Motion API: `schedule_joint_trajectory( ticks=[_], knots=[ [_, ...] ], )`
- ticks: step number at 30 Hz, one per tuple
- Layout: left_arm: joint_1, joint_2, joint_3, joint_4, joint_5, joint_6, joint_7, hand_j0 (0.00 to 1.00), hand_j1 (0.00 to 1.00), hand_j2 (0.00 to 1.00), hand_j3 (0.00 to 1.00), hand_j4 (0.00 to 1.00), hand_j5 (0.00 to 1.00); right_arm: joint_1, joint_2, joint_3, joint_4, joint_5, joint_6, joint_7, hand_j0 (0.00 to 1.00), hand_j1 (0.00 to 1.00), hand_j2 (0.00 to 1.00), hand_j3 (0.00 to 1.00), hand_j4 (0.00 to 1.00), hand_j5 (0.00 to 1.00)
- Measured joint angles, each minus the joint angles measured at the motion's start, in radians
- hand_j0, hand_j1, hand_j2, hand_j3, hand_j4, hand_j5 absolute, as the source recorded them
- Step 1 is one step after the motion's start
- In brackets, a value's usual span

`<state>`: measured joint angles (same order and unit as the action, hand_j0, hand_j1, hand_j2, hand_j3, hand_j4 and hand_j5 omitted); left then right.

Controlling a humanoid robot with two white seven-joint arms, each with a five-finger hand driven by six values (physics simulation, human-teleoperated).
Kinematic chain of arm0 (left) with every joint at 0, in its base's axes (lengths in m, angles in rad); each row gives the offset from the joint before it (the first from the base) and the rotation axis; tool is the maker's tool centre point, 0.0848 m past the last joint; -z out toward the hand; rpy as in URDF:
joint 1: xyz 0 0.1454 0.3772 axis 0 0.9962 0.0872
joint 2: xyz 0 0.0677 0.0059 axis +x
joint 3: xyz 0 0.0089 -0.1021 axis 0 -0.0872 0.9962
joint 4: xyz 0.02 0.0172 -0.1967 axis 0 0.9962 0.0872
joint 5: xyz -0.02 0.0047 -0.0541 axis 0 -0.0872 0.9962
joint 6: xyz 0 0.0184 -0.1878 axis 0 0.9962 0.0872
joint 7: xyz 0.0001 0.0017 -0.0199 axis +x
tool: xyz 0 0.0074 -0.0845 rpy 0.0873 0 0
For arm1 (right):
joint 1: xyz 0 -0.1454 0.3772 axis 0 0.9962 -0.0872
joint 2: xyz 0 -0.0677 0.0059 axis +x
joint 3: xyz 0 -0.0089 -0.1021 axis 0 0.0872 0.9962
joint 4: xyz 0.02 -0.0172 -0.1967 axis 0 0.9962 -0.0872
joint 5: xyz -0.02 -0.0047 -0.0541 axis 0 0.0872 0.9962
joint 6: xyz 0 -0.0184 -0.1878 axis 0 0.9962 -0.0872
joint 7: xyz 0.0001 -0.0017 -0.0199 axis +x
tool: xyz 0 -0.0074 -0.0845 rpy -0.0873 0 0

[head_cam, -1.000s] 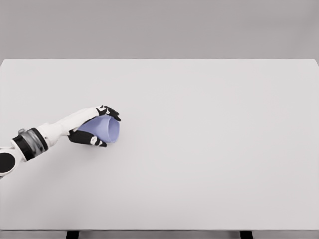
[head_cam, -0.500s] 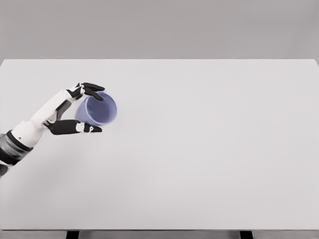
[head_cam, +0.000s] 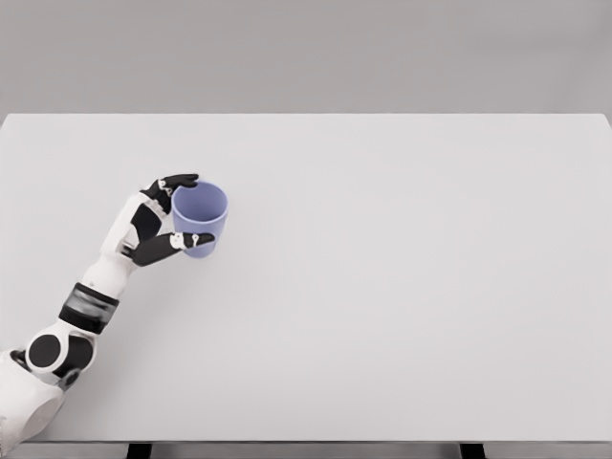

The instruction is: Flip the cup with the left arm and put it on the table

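- Left hand is gripping the cup: we are seeing the thumb closed across the lower wall and the other fingers wrapped behind the rim.
- We are noticing that, compared with one second ago, the cup is turning from lying on its side to standing nearly upright, with the opening now facing up and toward the camera.
- We are judging that the flip is almost finished; what is remaining is to set the base on the table and to release.
- We are not able to tell if the base is already touching the table.
- We are counting one cup, one table and one hand in view; the right arm is not showing.
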<state>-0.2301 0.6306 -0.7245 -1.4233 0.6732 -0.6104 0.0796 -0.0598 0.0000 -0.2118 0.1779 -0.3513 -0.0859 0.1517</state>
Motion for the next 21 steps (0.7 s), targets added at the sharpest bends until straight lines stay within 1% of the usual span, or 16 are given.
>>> schedule_joint_trajectory(
  ticks=[3, 7, 8, 9, 10, 13, 15, 16, 17, 21],
  knots=[
    [0.002, -0.031, 0.019, 0.027, -0.001, 0.000, 0.013, 0.55, 0.55, 0.55, 0.55, 0.55, 0.55, 0.000, 0.000, 0.000, 0.000, 0.000, 0.000, 0.000, 1.00, 1.00, 1.00, 1.00, 1.00, 1.00],
    [-0.002, -0.087, 0.026, 0.094, -0.006, -0.001, 0.019, 0.55, 0.55, 0.55, 0.55, 0.55, 0.55, 0.000, 0.000, 0.000, 0.000, 0.000, 0.000, 0.000, 1.00, 1.00, 1.00, 1.00, 1.00, 1.00],
    [0.000, -0.096, 0.029, 0.099, -0.002, -0.006, 0.013, 0.61, 0.61, 0.61, 0.61, 0.61, 0.61, 0.000, 0.000, 0.000, 0.000, 0.000, 0.000, 0.000, 1.00, 1.00, 1.00, 1.00, 1.00, 1.00],
    [0.000, -0.102, 0.029, 0.102, -0.006, -0.005, 0.012, 0.76, 0.76, 0.76, 0.76, 0.76, 0.76, 0.000, 0.000, 0.000, 0.000, 0.000, 0.000, 0.000, 1.00, 1.00, 1.00, 1.00, 1.00, 1.00],
    [0.000, -0.105, 0.030, 0.102, -0.013, 0.000, 0.014, 0.82, 0.82, 0.82, 0.82, 0.82, 0.82, 0.000, 0.000, 0.000, 0.000, 0.000, 0.000, 0.000, 1.00, 1.00, 1.00, 1.00, 1.00, 1.00],
    [0.000, -0.106, 0.030, 0.082, -0.012, 0.000, 0.019, 0.87, 0.87, 0.87, 0.87, 0.87, 0.87, 0.000, 0.000, 0.000, 0.000, 0.000, 0.000, 0.000, 1.00, 1.00, 1.00, 1.00, 1.00, 1.00],
    [-0.002, -0.104, 0.030, 0.072, -0.012, 0.000, 0.020, 0.96, 0.96, 0.96, 0.96, 0.96, 0.96, 0.000, 0.000, 0.000, 0.000, 0.000, 0.000, 0.000, 1.00, 1.00, 1.00, 1.00, 1.00, 1.00],
    [-0.002, -0.103, 0.030, 0.069, -0.012, 0.000, 0.021, 0.97, 0.97, 0.97, 0.97, 0.97, 0.97, 0.000, 0.000, 0.000, 0.000, 0.000, 0.000, 0.000, 1.00, 1.00, 1.00, 1.00, 1.00, 1.00],
    [-0.002, -0.102, 0.030, 0.067, -0.012, 0.000, 0.021, 1.00, 1.00, 1.00, 1.00, 1.00, 1.00, 0.000, 0.000, 0.000, 0.000, 0.000, 0.000, 0.000, 1.00, 1.00, 1.00, 1.00, 1.00, 1.00],
    [-0.003, -0.101, 0.031, 0.063, -0.011, 0.000, 0.022, 1.00, 1.00, 1.00, 1.00, 1.00, 1.00, 0.000, 0.000, 0.000, 0.000, 0.000, 0.000, 0.000, 1.00, 1.00, 1.00, 1.00, 1.00, 1.00]
  ],
)
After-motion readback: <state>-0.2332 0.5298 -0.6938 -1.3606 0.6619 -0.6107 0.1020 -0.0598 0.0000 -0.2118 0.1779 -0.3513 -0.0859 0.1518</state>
